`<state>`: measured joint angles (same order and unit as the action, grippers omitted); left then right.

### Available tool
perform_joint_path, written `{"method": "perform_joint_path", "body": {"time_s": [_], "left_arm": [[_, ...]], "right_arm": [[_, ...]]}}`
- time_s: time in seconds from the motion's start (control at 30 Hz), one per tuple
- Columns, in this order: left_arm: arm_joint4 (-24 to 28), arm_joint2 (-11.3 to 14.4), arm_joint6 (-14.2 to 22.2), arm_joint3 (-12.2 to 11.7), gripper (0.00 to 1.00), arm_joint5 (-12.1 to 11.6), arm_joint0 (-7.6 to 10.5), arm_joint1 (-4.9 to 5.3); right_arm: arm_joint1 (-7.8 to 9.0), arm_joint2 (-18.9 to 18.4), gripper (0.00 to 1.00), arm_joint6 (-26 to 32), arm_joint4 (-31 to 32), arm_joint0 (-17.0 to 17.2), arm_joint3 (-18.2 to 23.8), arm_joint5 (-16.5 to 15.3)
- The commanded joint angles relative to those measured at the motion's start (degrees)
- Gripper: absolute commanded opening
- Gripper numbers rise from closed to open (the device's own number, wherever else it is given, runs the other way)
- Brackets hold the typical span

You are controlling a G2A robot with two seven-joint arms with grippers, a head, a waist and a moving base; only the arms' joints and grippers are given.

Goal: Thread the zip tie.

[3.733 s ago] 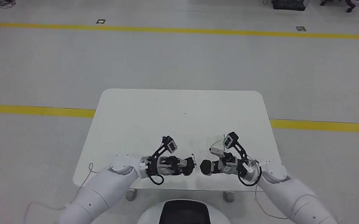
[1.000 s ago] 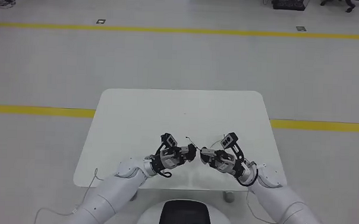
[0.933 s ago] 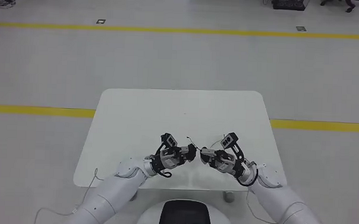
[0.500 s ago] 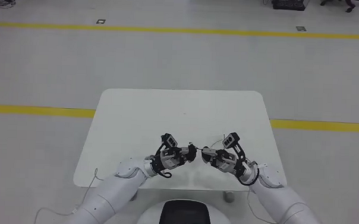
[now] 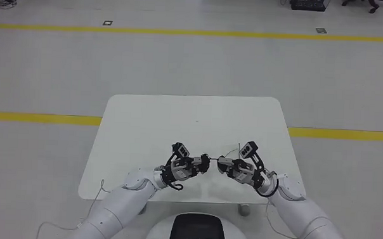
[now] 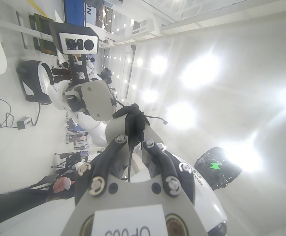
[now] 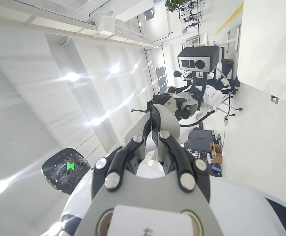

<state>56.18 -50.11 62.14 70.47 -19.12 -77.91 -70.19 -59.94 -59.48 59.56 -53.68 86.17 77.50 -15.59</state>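
Table (image 5: 147,118) comes first, white and broad across the middle of the top view, with both arms rising from the lower edge. At lower centre the left gripper (image 5: 203,162) and right gripper (image 5: 222,163) meet nose to nose over the near part of the table, tips just beside each other.

In the left wrist view, the left fingers (image 6: 115,128) are pressed together on the black zip tie (image 6: 134,120). A short end with a small blocky head pokes out past the tips, and a thin strand trails back between the finger links. In the right wrist view, the right fingers (image 7: 166,116) are closed as well. A thin black tip juts out beside them, which I take to be the same blocky-headed end.

This looks like the pulling step, the right gripper drawing the tie away from the left. I can't tell whether the tip has entered the head. Next calls for a fine, steady pull on the tie by the right gripper, away from the left, with the head held square.
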Motion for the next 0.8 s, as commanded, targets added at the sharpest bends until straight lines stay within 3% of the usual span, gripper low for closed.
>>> {"method": "perform_joint_path", "body": {"time_s": [0.0, 0.77], "left_arm": [[0.0, 0.0, 0.0, 0.0, 0.0, 0.0, 0.0, 0.0], [0.0, 0.0, 0.0, 0.0, 0.0, 0.0, 0.0, 0.0]], "right_arm": [[-0.04, -0.2, 0.0, 0.0, 0.2, 0.1, -0.1, 0.2], [-0.69, -2.1, 0.0, -0.4, 2.3, 0.6, -0.9, 0.8]]}}
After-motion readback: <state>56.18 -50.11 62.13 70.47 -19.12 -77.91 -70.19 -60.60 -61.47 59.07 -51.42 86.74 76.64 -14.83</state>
